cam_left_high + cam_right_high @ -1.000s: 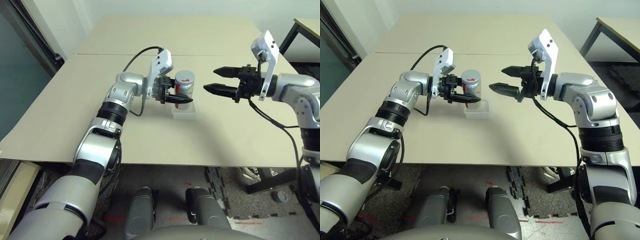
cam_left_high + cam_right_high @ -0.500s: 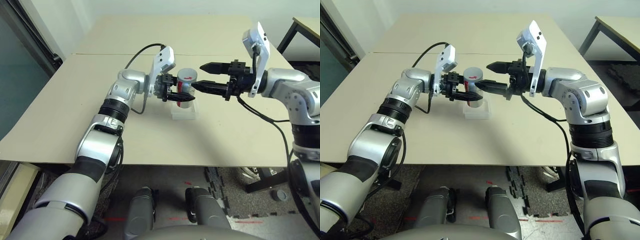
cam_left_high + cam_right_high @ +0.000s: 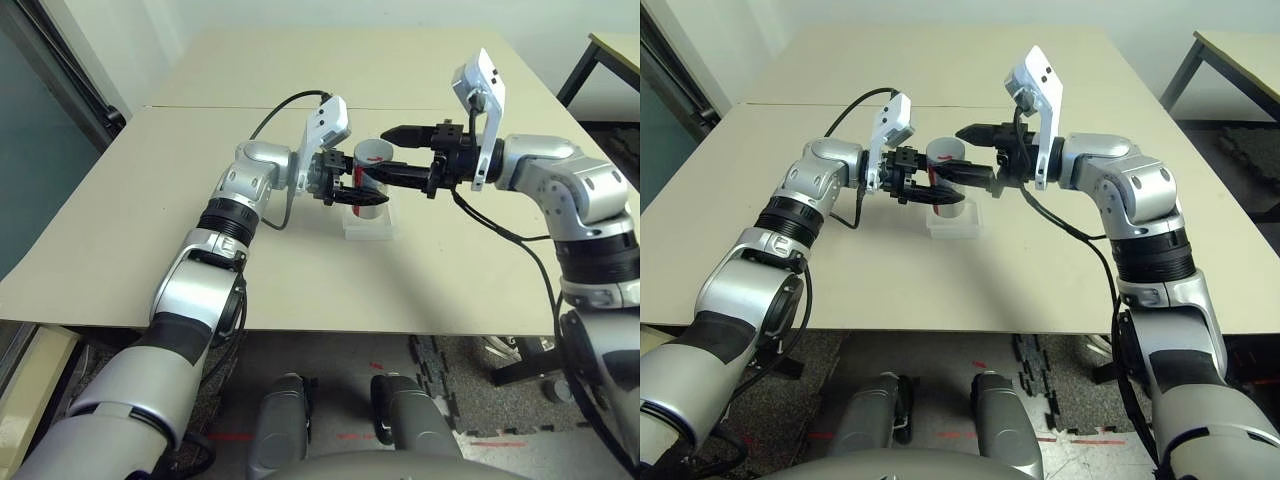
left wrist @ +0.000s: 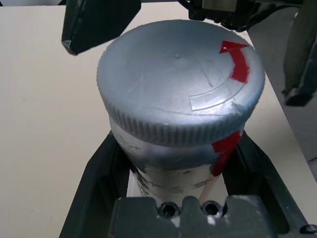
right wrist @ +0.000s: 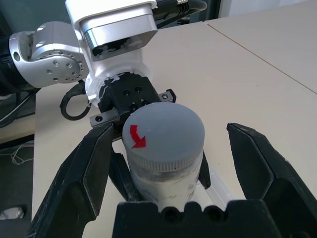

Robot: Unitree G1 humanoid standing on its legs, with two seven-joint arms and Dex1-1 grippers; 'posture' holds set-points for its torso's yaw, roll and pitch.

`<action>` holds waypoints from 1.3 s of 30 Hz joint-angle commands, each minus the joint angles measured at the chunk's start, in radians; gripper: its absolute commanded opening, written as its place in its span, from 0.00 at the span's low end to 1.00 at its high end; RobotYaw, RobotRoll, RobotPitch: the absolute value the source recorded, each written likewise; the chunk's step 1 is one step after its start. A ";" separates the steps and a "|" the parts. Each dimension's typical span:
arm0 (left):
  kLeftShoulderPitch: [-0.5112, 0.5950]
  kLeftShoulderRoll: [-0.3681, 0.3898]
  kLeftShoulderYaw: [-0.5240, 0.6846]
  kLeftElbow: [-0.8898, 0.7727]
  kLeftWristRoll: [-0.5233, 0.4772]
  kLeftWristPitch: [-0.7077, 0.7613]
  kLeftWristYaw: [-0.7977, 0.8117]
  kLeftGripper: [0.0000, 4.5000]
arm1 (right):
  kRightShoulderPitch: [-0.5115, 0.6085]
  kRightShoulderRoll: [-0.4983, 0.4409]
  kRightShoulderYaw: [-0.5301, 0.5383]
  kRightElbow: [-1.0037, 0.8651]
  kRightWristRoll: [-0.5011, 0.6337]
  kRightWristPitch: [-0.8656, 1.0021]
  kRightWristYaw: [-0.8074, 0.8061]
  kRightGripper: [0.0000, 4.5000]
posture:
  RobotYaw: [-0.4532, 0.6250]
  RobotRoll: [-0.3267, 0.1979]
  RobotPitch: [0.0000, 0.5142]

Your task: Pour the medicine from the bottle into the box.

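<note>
Beige bench (image 3: 120,220) under both arms, pale wall behind, a second bench edge at far right. Head views: left gripper (image 3: 352,190) reaches in sideways with fingers clenched on the bottle (image 3: 372,165), low on its body, holding it upright just above the box (image 3: 367,225), which sits on the bench right below; likely held there so whatever spills lands in the box. Right gripper (image 3: 970,158) comes in level from the opposite side, fingers spread wide either side of the cap, not touching it that I can see; looks like it is lined up to take the cap off, since pouring can't start with the cap on. Left wrist view: bottle fills the space between the left fingers (image 4: 91,173), grey cap (image 4: 178,87) with a red arrow on top, red stripe down the side, clamp sits under the cap so the cap stays free. Right wrist view: cap (image 5: 163,131) centred between the right fingers (image 5: 79,178), gaps on both sides, left gripper behind the bottle. Medicine hidden inside the bottle; can't tell how much.
</note>
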State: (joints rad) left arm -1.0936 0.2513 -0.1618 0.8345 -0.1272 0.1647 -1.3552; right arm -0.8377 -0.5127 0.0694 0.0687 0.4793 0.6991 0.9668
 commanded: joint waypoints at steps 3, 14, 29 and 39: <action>-0.009 -0.005 -0.011 -0.009 0.008 -0.009 -0.008 0.63 | -0.017 0.015 0.015 0.009 -0.018 -0.013 0.006 1.00 | 0.40 0.62 0.18; -0.004 -0.005 -0.012 -0.006 0.009 -0.009 -0.007 0.63 | -0.026 0.046 0.015 -0.002 -0.019 -0.012 0.008 0.57 | 0.40 0.62 0.19; 0.001 -0.007 -0.017 0.014 0.022 -0.021 -0.005 0.63 | -0.075 0.053 -0.045 -0.033 0.032 0.061 -0.030 0.57 | 0.38 0.62 0.19; 0.020 -0.006 -0.024 0.005 0.023 -0.025 -0.006 0.63 | -0.096 0.059 -0.082 -0.026 0.054 0.083 -0.089 0.57 | 0.38 0.62 0.16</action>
State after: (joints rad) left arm -1.0835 0.2457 -0.1764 0.8371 -0.1150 0.1418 -1.3560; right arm -0.9237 -0.4546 0.0053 0.0514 0.5205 0.7733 0.8866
